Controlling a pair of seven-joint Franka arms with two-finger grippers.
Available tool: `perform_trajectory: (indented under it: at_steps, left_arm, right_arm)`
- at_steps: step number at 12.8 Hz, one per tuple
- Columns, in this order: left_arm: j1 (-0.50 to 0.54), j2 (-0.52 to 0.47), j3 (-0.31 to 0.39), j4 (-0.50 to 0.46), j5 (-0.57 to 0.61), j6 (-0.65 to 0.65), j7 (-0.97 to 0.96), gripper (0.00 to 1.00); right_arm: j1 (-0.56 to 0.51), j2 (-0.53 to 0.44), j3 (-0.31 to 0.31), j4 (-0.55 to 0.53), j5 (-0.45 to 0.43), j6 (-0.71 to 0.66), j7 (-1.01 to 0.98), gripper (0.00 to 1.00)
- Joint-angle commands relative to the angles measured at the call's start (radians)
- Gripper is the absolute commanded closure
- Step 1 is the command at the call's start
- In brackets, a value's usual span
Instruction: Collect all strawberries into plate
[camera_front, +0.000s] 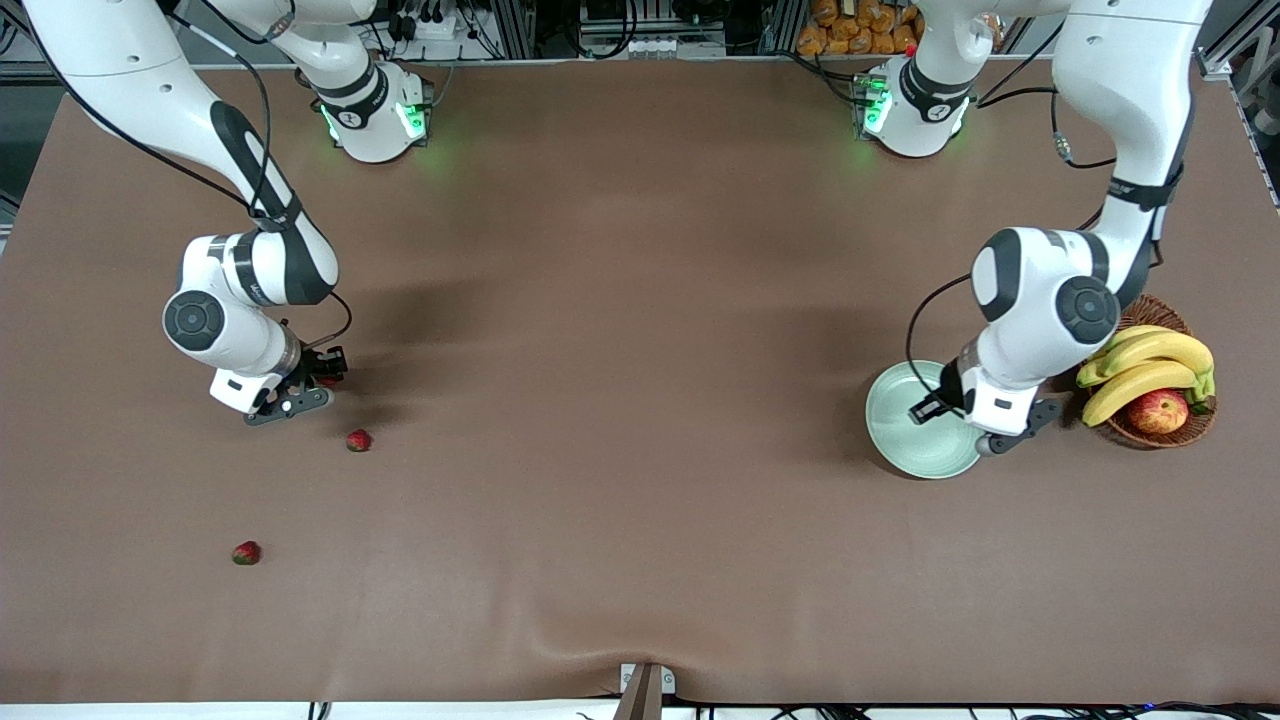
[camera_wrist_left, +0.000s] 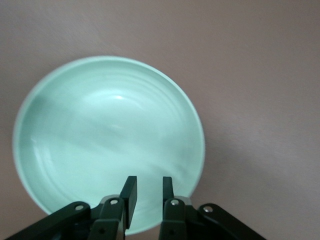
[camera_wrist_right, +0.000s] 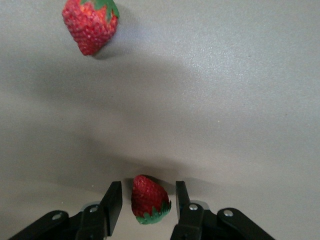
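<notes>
The right gripper (camera_wrist_right: 147, 192), jaws spread, straddled a small red green-capped strawberry (camera_wrist_right: 147, 201) on the brown table (camera_front: 640, 300); an off-centre squeeze might squirt it away. The left gripper (camera_wrist_left: 148, 186), partly open, hovered over the round mint-green plate (camera_wrist_left: 100, 125), well apart

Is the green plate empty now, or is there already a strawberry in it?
Empty. The left wrist view shows the plate with a bare inside, no berry in it.

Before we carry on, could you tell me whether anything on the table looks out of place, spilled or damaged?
Nothing looks damaged or spilled. The plate is empty under the left gripper; two strawberries lie loose at the right arm's end of the table, and a third sits between the right gripper's fingers. The fruit basket beside the plate is tidy.
</notes>
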Motion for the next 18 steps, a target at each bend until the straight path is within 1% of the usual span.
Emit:
perform_trajectory:
  at_steps: [1,4,5,6,7,8,9,10,11,12,14,16,18]
  left_arm:
    - [-0.003,0.037,-0.052,0.054,-0.027,-0.013,-0.120,0.72]
    - [-0.003,0.072,-0.109,0.094,-0.040,-0.012,-0.238,0.72]
    - [-0.001,0.085,-0.118,0.109,-0.072,-0.012,-0.244,0.72]
    - [-0.003,0.094,-0.125,0.118,-0.111,-0.012,-0.245,0.71]
    - [-0.003,0.099,-0.131,0.131,-0.141,-0.012,-0.245,0.67]
    - [-0.003,0.106,-0.141,0.135,-0.160,-0.012,-0.246,0.61]
    - [-0.003,0.115,-0.152,0.146,-0.174,-0.012,-0.254,0.53]
    - [-0.003,0.120,-0.161,0.155,-0.186,-0.012,-0.272,0.44]
    - [-0.003,0.129,-0.174,0.161,-0.194,-0.012,-0.289,0.18]
    - [-0.003,0.132,-0.183,0.169,-0.200,-0.010,-0.307,0.00]
    - [-0.007,0.134,-0.195,0.180,-0.202,-0.012,-0.343,0.00]
    - [-0.015,0.134,-0.198,0.187,-0.203,-0.012,-0.363,0.00]
    - [-0.023,0.134,-0.203,0.189,-0.203,-0.010,-0.390,0.00]
  right_arm:
    - [-0.019,0.001,0.008,-0.013,-0.025,0.019,-0.007,0.68]
    - [-0.027,-0.004,0.010,-0.013,-0.023,0.017,-0.007,0.95]
    - [-0.027,-0.010,0.011,-0.013,-0.023,0.010,-0.007,0.99]
    - [-0.024,-0.021,0.011,-0.013,-0.023,0.007,-0.008,1.00]
    - [-0.022,-0.038,0.014,-0.013,-0.023,-0.007,-0.011,1.00]
    - [-0.018,-0.064,0.016,-0.011,-0.020,-0.042,-0.011,1.00]
    - [-0.011,-0.096,0.027,-0.007,-0.017,-0.079,-0.014,1.00]
    - [-0.014,-0.122,0.051,-0.002,-0.014,-0.105,-0.019,1.00]
    - [-0.013,-0.142,0.062,-0.001,-0.011,-0.113,-0.019,1.00]
    - [-0.010,-0.154,0.065,0.001,-0.005,-0.111,-0.019,1.00]
    - [-0.011,-0.177,0.108,0.013,0.043,-0.111,-0.020,1.00]
    - [-0.011,-0.191,0.172,0.028,0.105,-0.113,-0.020,1.00]
    - [-0.010,-0.190,0.232,0.044,0.145,-0.111,-0.020,1.00]
